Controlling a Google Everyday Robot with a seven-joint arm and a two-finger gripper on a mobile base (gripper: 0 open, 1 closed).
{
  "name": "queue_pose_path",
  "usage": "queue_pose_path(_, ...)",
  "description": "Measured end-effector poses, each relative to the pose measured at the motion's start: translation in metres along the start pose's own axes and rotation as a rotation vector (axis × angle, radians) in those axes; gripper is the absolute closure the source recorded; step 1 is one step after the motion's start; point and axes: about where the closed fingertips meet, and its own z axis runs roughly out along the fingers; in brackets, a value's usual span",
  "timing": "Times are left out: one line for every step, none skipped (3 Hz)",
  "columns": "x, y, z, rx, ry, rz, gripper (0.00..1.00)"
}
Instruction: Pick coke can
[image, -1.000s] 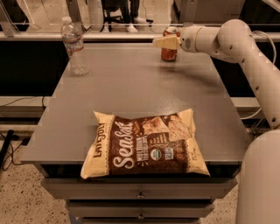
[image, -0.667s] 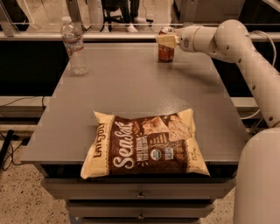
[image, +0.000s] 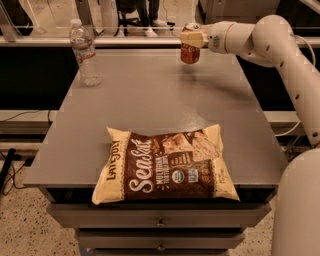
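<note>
The coke can (image: 190, 50) is a small red can with a silver top, at the far right of the grey table (image: 150, 100). It hangs clear of the tabletop, with its shadow below it. My gripper (image: 192, 39) reaches in from the right on the white arm and is shut on the can's upper part. The can's top rim is partly hidden by the cream-coloured fingers (image: 193, 38).
A clear plastic water bottle (image: 85, 52) stands at the far left of the table. A brown and cream chip bag (image: 165, 165) lies flat near the front edge. Drawers (image: 160, 220) sit under the table front. Chairs and a rail are behind the table.
The gripper has lifted the coke can off the tabletop and carried it slightly left. The bottle and chip bag have not moved.
</note>
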Motion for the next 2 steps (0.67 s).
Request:
queue_pose_path(-0.014,0.041,-0.013,-0.155,0.009,-0.003,1.00)
queue_pose_path(-0.010,0.089,-0.021,-0.336,0.049,0.038,1.00)
